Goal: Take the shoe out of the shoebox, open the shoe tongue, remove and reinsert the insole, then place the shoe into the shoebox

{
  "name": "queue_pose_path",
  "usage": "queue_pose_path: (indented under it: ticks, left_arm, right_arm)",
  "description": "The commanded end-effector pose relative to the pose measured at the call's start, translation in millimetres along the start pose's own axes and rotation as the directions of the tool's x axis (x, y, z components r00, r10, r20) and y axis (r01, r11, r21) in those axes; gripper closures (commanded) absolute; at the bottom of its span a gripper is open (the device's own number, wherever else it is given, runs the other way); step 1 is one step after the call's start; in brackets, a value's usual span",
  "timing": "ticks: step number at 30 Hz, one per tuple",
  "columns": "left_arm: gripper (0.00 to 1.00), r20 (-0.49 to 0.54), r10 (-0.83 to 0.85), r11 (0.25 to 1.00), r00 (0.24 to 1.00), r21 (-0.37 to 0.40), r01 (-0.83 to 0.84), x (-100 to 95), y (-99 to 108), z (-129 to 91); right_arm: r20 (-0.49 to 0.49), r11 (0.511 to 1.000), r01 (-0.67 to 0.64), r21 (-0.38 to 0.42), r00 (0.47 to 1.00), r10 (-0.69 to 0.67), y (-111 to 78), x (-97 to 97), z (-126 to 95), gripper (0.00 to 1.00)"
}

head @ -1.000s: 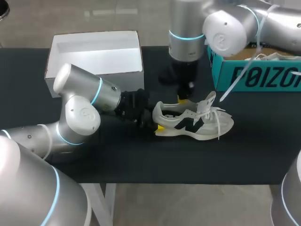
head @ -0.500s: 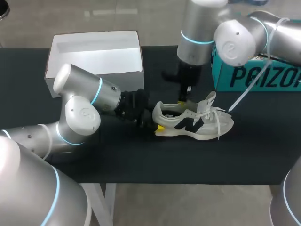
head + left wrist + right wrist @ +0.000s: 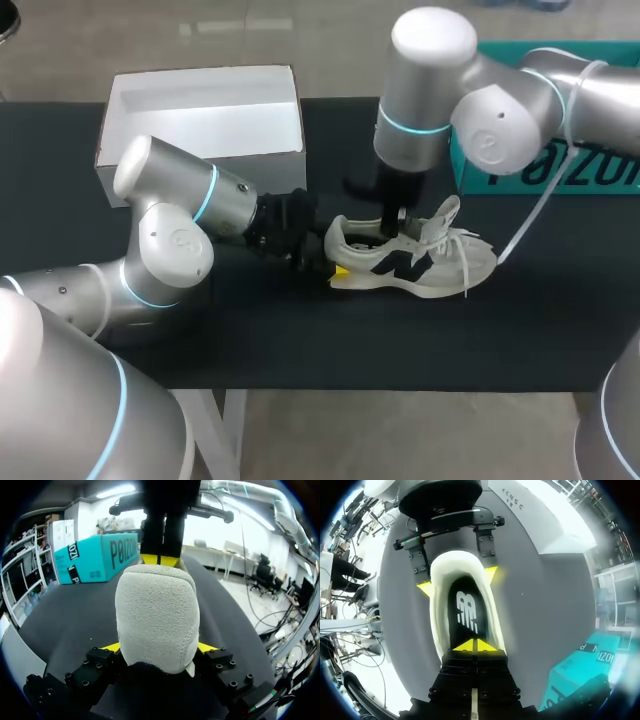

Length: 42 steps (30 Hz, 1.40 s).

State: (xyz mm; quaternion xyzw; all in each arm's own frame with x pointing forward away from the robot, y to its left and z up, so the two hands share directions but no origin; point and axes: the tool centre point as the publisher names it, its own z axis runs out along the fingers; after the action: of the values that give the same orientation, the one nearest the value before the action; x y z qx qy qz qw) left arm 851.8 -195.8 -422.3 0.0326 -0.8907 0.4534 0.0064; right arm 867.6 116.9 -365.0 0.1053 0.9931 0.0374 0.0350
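Shoe (image 3: 410,262) in left end effector (image 3: 159,647)

Big dark letters ran along the side of the teal box (image 3: 95,557). A white logo stood on the black insole (image 3: 468,612) inside the shoe (image 3: 410,262), whose side bore a black letter mark, and a short line of small dark print sat on the white shoebox (image 3: 540,515).

Robotics lab (arms (image 3: 170,235) over black table (image 3: 300,340))
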Motion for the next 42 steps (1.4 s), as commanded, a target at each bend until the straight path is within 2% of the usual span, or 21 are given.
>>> queue_pose_path:
  ticks: [1,4,9,16,24,35,36,38,42]
  left_arm:
    - [1.00,0.000,0.000,1.000,1.000,0.002,0.000,0.4,1.3,-0.4]
    - [1.00,0.000,0.000,1.000,1.000,0.002,0.000,0.4,1.3,-0.4]
    - [1.00,0.000,0.000,1.000,1.000,0.002,0.000,0.4,1.3,-0.4]
    - [1.00,0.000,0.000,1.000,1.000,0.002,0.000,0.4,1.3,-0.4]
    - [1.00,0.000,0.000,1.000,1.000,0.002,0.000,0.4,1.3,-0.4]
    - [1.00,0.000,0.000,1.000,1.000,0.002,0.000,0.4,1.3,-0.4]
    - [1.00,0.000,0.000,1.000,1.000,0.002,0.000,0.4,1.3,-0.4]
    - [1.00,0.000,0.000,1.000,1.000,0.002,0.000,0.4,1.3,-0.4]
    - [1.00,0.000,0.000,1.000,1.000,0.002,0.000,0.4,1.3,-0.4]
  right_arm:
    - [0.034,1.000,-0.006,-0.005,0.999,0.006,0.1,-3.9,11.0,1.00]
    - [0.068,0.999,0.009,-0.031,0.998,-0.007,1.1,-7.6,20.2,1.00]
    - [0.059,0.999,0.042,0.017,0.997,-0.043,4.5,-4.5,25.3,1.00]
    - [0.059,1.000,0.017,0.020,0.998,-0.018,-8.0,-1.1,33.2,1.00]
    - [0.095,0.999,-0.024,0.030,0.995,0.021,-7.4,-10.4,34.1,1.00]
    - [0.083,0.999,-0.037,0.037,0.996,0.034,-2.6,-18.8,36.0,1.00]
    - [0.076,0.999,-0.032,0.033,0.997,0.029,-2.3,-19.1,35.8,0.94]
    - [0.063,0.999,-0.028,0.029,0.998,0.026,-1.9,-19.4,35.5,0.64]
    - [0.030,1.000,-0.020,0.015,0.999,0.019,-1.5,-17.8,37.1,0.59]
